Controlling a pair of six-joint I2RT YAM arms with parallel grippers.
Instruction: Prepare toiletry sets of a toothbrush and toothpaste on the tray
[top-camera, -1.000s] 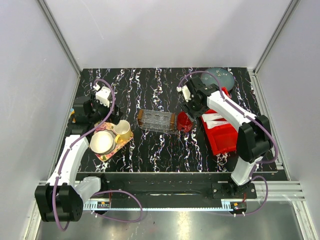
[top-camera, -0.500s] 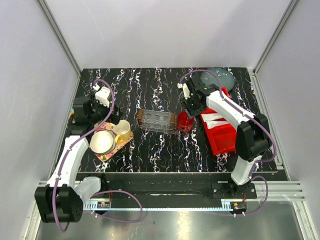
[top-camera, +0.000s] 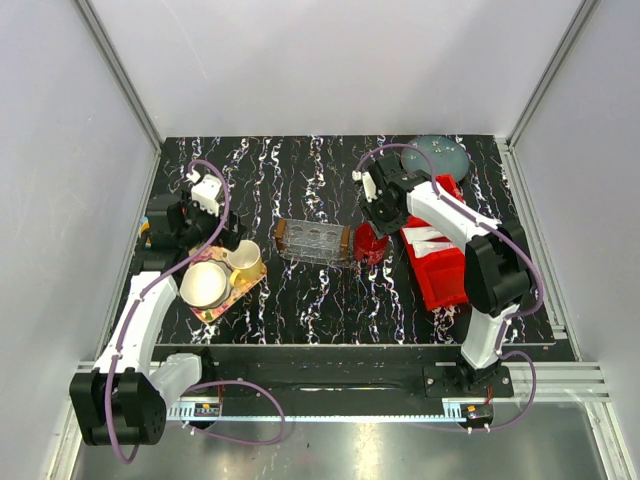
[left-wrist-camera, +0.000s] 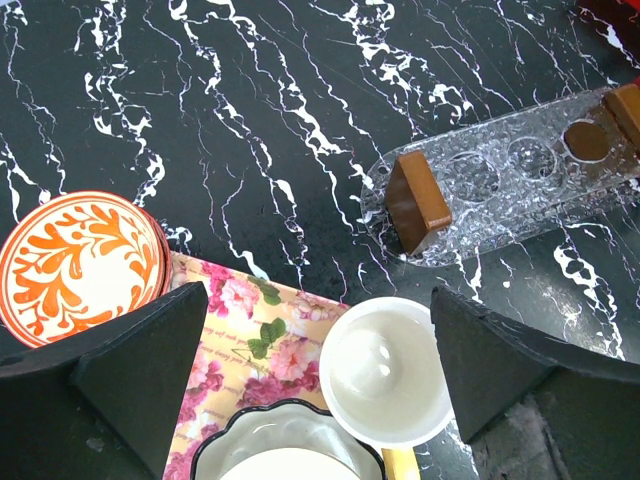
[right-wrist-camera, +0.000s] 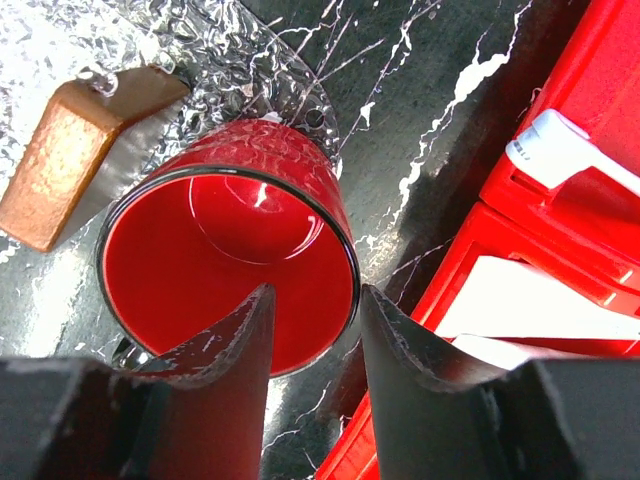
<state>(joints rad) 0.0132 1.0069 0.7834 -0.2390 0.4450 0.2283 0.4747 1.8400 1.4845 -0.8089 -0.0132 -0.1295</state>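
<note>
The clear tray (top-camera: 313, 242) with brown end handles lies mid-table, also seen in the left wrist view (left-wrist-camera: 500, 185) and the right wrist view (right-wrist-camera: 150, 60). White toothpaste tubes (top-camera: 428, 240) (right-wrist-camera: 560, 150) lie in the red bin (top-camera: 445, 275). I cannot make out the toothbrush. My right gripper (top-camera: 378, 222) (right-wrist-camera: 315, 292) hangs over a red cup (top-camera: 370, 243) (right-wrist-camera: 230, 250) beside the tray's right end. One finger is inside the cup, the other outside its rim, with a gap still showing. My left gripper (top-camera: 222, 238) (left-wrist-camera: 318, 290) is wide open with nothing in it.
A flowery tray (top-camera: 222, 300) (left-wrist-camera: 250, 330) at the left holds a white cup with a yellow handle (top-camera: 243, 258) (left-wrist-camera: 388, 372) and a scalloped bowl (top-camera: 203, 285). An orange patterned plate (left-wrist-camera: 80, 255) lies beside it. A grey plate (top-camera: 440, 153) sits back right.
The right gripper's jaws have narrowed around the red cup's rim and the wrist has shifted slightly back and left. The left arm has not moved.
</note>
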